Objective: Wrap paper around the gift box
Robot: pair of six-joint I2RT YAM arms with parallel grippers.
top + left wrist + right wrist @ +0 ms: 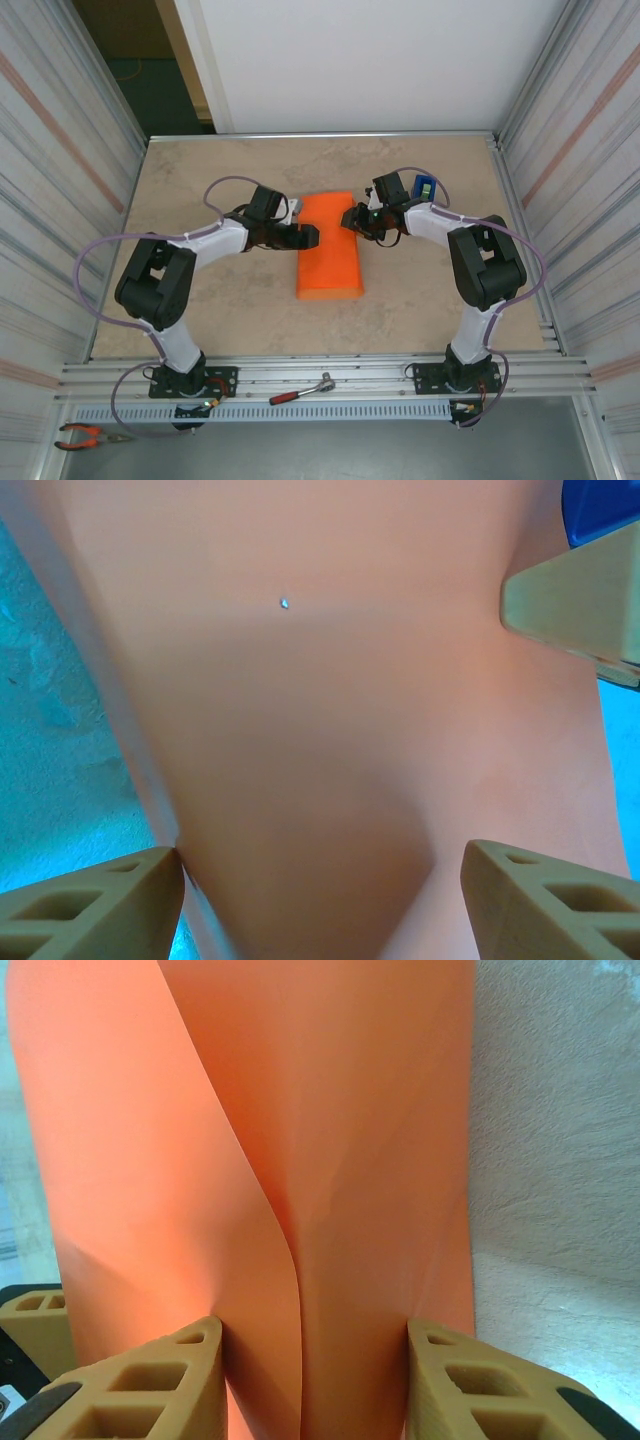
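Nearest, a red-handled metal ratchet wrench (300,390) lies on the rail (380,372). Mid-table, the bright orange matte paper sheet (328,255) is folded long, presumably over the hidden gift box; ends and taping look not yet done. The left gripper (305,237) has its jaws apart against it; the right gripper (350,217) straddles a fold, grip unclear. A blue tape dispenser (424,187) waits behind

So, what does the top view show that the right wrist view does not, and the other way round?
Top view: both arms, the left claw at the left edge of the paper, a blue tape dispenser by the right arm, and a red-handled tool and pliers near the bases.
Right wrist view: close up, one paper layer curls over another between the fingers of the right claw.
Both: the orange paper, the right claw at it, the beige table.
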